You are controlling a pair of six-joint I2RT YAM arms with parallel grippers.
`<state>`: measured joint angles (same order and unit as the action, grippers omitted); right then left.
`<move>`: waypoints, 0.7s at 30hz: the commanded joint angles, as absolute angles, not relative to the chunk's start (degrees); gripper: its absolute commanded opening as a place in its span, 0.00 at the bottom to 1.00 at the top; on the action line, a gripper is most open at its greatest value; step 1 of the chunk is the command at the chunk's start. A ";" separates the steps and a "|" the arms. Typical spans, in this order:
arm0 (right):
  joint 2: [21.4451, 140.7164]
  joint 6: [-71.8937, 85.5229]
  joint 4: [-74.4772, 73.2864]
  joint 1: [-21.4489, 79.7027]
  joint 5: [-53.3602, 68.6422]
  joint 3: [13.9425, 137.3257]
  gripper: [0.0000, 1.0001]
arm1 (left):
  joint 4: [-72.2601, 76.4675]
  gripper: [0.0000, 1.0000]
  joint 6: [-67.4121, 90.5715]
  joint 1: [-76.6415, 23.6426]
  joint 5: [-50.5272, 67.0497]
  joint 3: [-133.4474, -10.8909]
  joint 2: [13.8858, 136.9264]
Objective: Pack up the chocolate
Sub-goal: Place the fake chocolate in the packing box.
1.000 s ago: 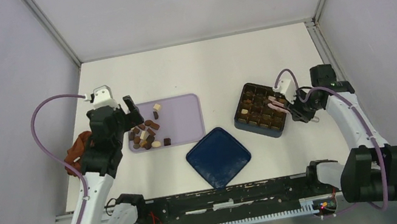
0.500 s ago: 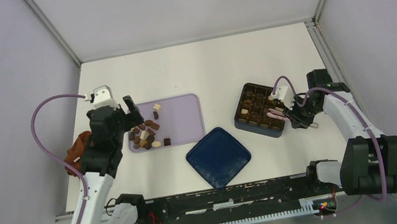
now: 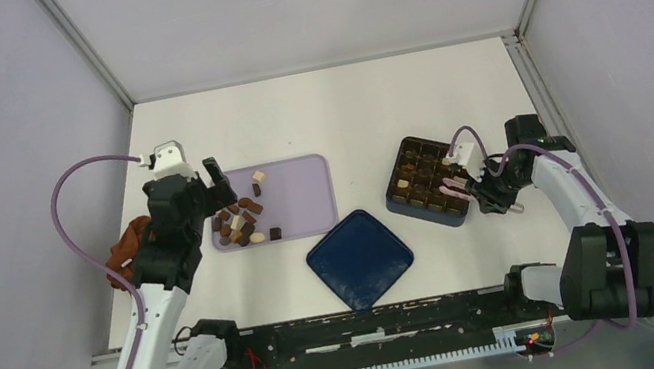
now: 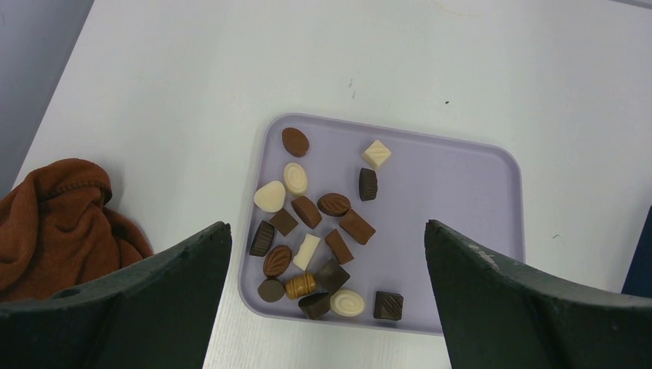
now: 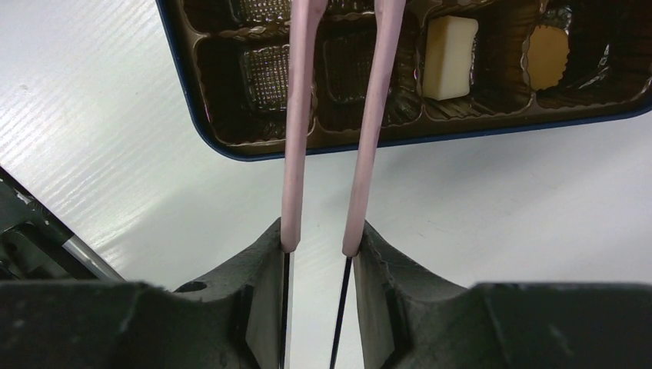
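The loose chocolate (image 4: pixel 307 211) is heaped on the near-left part of a lavender tray (image 4: pixel 461 200). From the dark blue lid (image 3: pixel 359 258) lying on the tabletop (image 4: pixel 192 77), the tray lies at 10 o'clock and the compartmented chocolate box (image 3: pixel 424 211) at 2 o'clock. A few pieces are already seated in the box, among them a white bar (image 5: pixel 450 58).

The left gripper (image 4: pixel 324 231) is held fully open above the heap, with nothing in it. The right gripper (image 5: pixel 321 242) is partly closed on the handles of the pink tongs (image 5: pixel 300 115), whose arms stand apart over the near row of cells. The tips are cut off in the wrist view, so it cannot be told whether a piece is carried.

Several failures may be expected from here:
- If the squeeze is eased too far, the tongs could slip or twist in the gripper, since they are pinched only at the handle end.
- A seated piece could be knocked out of its cell, or the box nudged, if the tongs are swept sideways while low.
- In the heap, pieces are touching and overlapping, so neighbours could be scattered off the tray.
- The reddish-brown cloth (image 4: pixel 61 215) at the tray's 9 o'clock could be snagged by the left arm.
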<state>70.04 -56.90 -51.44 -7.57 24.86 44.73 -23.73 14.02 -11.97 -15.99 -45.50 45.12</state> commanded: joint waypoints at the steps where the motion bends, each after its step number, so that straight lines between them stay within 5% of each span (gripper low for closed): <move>1: 69.10 -57.38 -51.46 -7.73 27.07 46.85 0.37 | -22.15 1.00 11.96 -11.53 -15.49 -45.35 44.74; 12: 69.96 -55.11 -52.32 -6.89 36.27 52.38 0.31 | -22.10 1.00 12.11 -11.61 -14.98 -45.35 44.74; 21: 69.41 -45.63 -42.20 9.18 41.51 53.91 0.31 | -24.50 0.99 17.41 -11.61 -4.00 -48.56 48.57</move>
<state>70.04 -50.92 -48.88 2.31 36.27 51.37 -23.81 14.09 -11.97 -11.97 -45.54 46.76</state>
